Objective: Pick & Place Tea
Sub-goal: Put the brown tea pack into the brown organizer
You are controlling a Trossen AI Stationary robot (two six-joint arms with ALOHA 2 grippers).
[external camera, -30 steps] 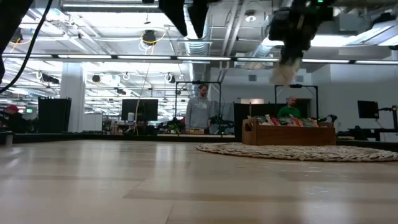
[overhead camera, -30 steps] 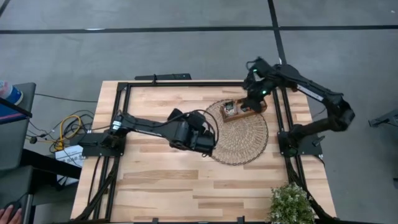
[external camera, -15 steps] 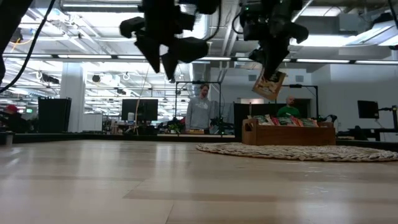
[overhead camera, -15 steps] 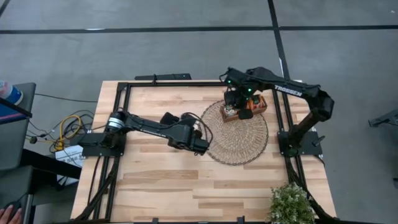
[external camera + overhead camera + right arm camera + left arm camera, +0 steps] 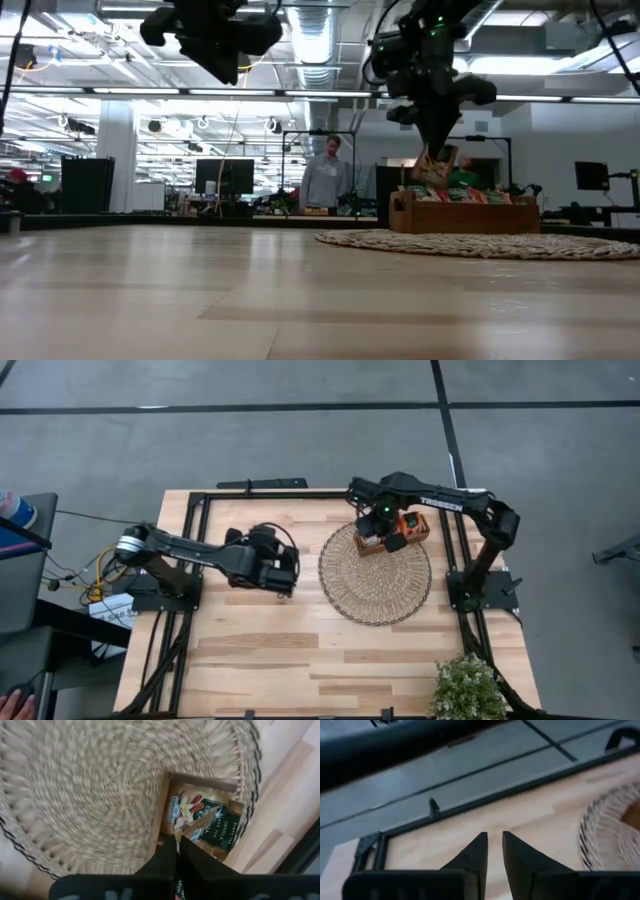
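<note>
My right gripper [image 5: 437, 138] [image 5: 176, 845] hangs over the left end of the oblong wooden tray [image 5: 420, 532] [image 5: 465, 216] and is shut on one pale tea sachet [image 5: 438, 160]. More sachets, red and pale, stand on edge in the tray's compartments [image 5: 455, 194]; the right wrist view shows a vanilla-flower one [image 5: 182, 809] and a dark green one [image 5: 220, 827]. The tray rests on the far part of the round wicker mat [image 5: 375, 585]. My left gripper [image 5: 285, 572] [image 5: 494, 845] is raised over bare table left of the mat, its fingers a narrow gap apart and holding nothing. My right gripper pinches the pale sachet by its upper edge [image 5: 437, 148] between both fingers, coming from above and pointing down. The sachet hangs tilted below the fingers, seen edge-on in the wrist view [image 5: 200, 826]. Whether its lower corner touches the sachets in the tray, I cannot tell.
Black frame rails run along the table's left, right and far sides [image 5: 300, 493]. A potted plant [image 5: 468, 688] stands at the near right corner. Bare wood lies near and left of the mat. People stand in the room behind [image 5: 322, 180].
My right gripper has moved toward the table's left along the tray and come down, lowering the hanging sachet from well above the tray to just over its left end. My left gripper has drawn back from the mat's edge toward the table's left.
</note>
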